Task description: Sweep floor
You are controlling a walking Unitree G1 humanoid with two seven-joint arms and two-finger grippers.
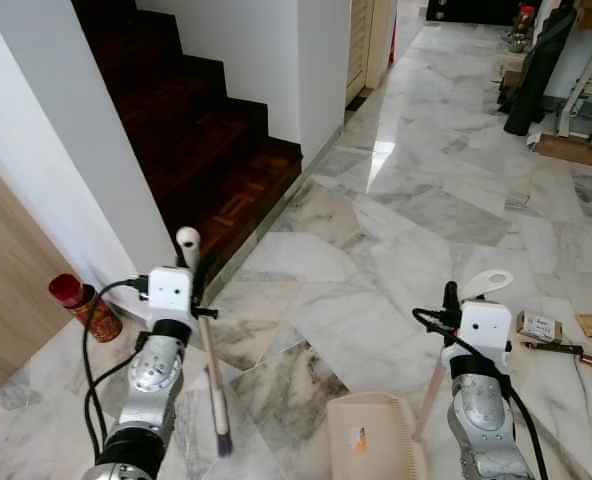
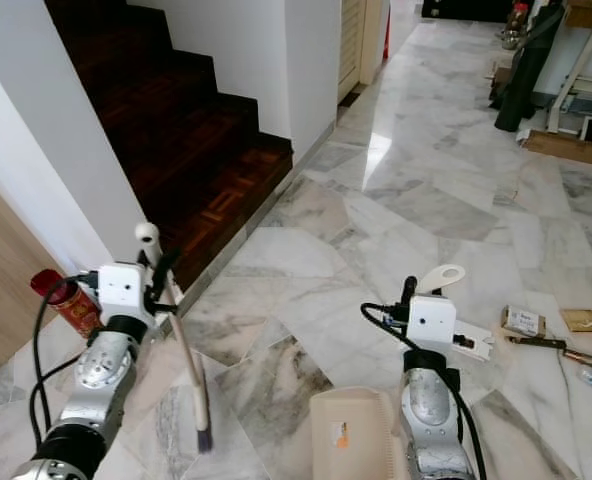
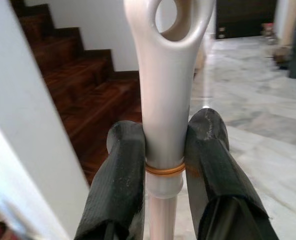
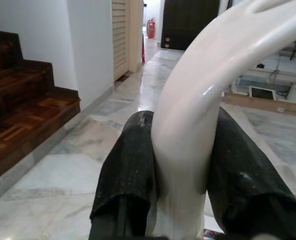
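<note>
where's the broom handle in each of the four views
Left eye view: broom handle lower left, held by the left gripper, bristles down.
Right eye view: lower left, same grip.
Left wrist view: centre, its looped end upright between the fingers.
Right wrist view: no broom; that handle is the dustpan's.
Shared landmark: the dark wooden stairs.

the dustpan [image 1: 371, 438] at 6 o'clock is cut by the bottom edge, and small litter [image 1: 539, 327] on the floor at 4 o'clock is too small to identify.
</note>
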